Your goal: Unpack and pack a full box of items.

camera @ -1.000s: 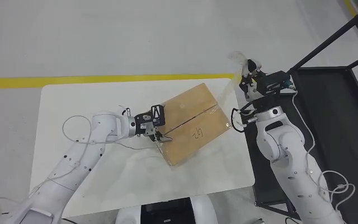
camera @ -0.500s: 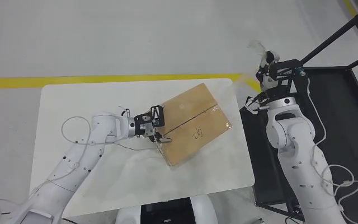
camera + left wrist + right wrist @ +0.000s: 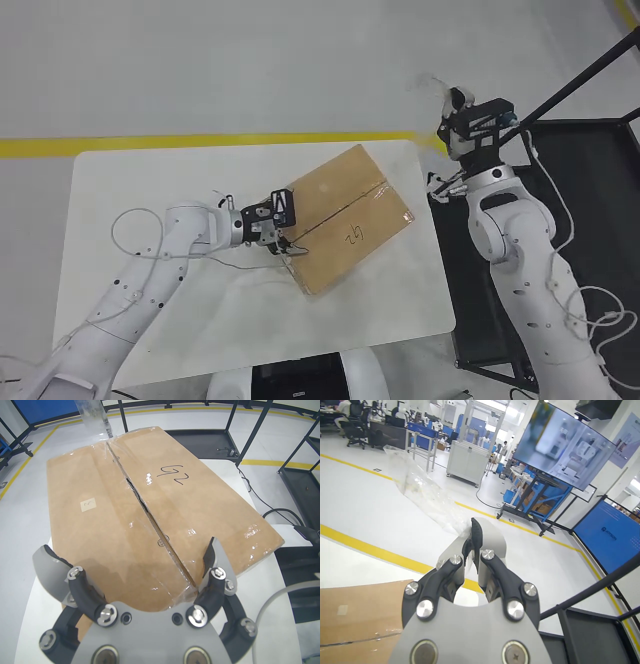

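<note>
Left gripper (image 3: 128, 547), spread at the box's (image 3: 100, 512) near end, likely braces it while the right gripper (image 3: 471, 530) pinches the clear tape (image 3: 420, 487) raised past its far end.

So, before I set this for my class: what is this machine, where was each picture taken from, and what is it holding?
It is a robot with two arms. One picture looks down from above the arms; the other two come from a camera on each wrist. A closed cardboard box lies on a white table. The left arm has its jaws open at one end of the box. The right arm, raised past the table's edge, has its jaws shut on a clear tape strip peeled from the box's seam.
</note>
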Motion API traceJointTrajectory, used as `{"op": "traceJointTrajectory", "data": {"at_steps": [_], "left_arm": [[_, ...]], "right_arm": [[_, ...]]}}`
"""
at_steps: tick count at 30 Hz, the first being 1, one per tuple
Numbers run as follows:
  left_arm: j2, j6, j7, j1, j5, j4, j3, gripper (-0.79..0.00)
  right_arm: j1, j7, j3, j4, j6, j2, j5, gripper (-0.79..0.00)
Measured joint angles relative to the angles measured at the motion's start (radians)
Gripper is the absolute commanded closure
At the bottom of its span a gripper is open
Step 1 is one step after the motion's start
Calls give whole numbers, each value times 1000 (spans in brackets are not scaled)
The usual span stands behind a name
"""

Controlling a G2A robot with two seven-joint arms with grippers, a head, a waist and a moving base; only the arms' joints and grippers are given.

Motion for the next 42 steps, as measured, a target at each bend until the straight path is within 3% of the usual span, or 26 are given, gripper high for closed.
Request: {"op": "traceJointTrajectory", "data": {"at_steps": [16,32,42], "left_arm": [[-2,-7,9,-1,6,1,-3,-785],[-6,-7,24,-2,14,16,-4,-785],[8,-22,76,14,53,22,-34,-785]], "right_arm": [[-47,-40,-210,-164,-17,-27,-141,0],[11,-20,-397,-21,-66,-64,-132,0],[-51,-38,-390,-30,-105,-65,-154,0]]}}
